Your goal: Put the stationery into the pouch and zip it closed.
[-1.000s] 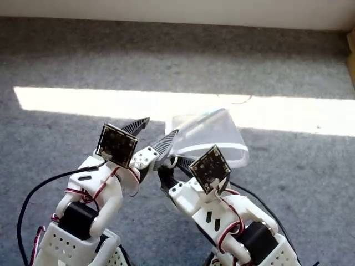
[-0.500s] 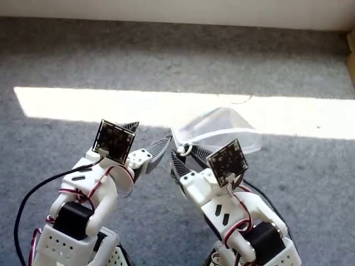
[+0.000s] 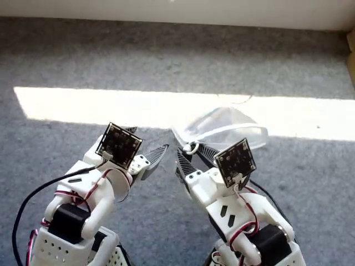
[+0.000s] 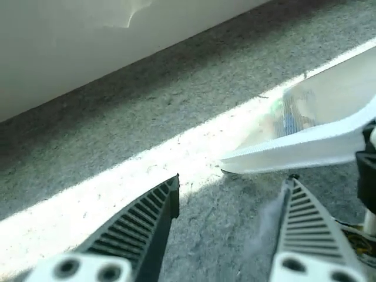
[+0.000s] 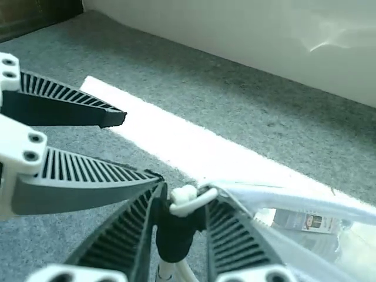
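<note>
Left of centre, the left gripper (image 4: 232, 181) stands with jaws apart, empty. Just beside it the right gripper (image 3: 190, 151) is clamped on the zip pull (image 5: 187, 198). The pouch (image 3: 222, 126) stretches from there toward the right.

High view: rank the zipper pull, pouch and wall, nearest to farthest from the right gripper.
1. zipper pull, between the right gripper's fingers.
2. pouch, just beyond the pull.
3. wall, along the far edge.
</note>
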Robot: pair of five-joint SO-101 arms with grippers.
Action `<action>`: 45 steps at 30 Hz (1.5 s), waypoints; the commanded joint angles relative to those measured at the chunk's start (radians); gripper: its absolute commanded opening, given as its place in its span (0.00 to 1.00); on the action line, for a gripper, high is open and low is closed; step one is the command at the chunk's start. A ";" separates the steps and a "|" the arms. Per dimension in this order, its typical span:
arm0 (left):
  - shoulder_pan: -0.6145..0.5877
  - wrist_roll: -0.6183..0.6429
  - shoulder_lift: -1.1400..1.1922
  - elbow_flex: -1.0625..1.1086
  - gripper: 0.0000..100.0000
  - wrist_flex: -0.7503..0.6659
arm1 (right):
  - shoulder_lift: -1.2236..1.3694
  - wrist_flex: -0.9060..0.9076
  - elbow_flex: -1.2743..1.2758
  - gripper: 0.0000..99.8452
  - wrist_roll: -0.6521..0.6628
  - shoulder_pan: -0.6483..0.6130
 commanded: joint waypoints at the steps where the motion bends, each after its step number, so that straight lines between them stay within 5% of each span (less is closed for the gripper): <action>1: 0.068 -0.014 -0.005 -0.035 0.28 0.000 | -0.016 0.108 -0.188 0.01 0.002 0.005; 16: 0.254 -0.049 -0.005 0.008 0.27 -0.005 | -0.005 0.243 -0.297 0.01 0.009 -0.004; 25: 0.272 0.011 -0.005 0.010 0.27 -0.064 | -0.004 0.337 -0.298 0.01 0.061 -0.199; 36: 0.364 0.014 -0.005 0.022 0.27 -0.071 | -0.004 0.380 -0.317 0.01 0.074 -0.234; 45: 0.390 0.014 -0.005 0.153 0.26 -0.264 | -0.004 0.506 -0.475 0.01 0.074 -0.383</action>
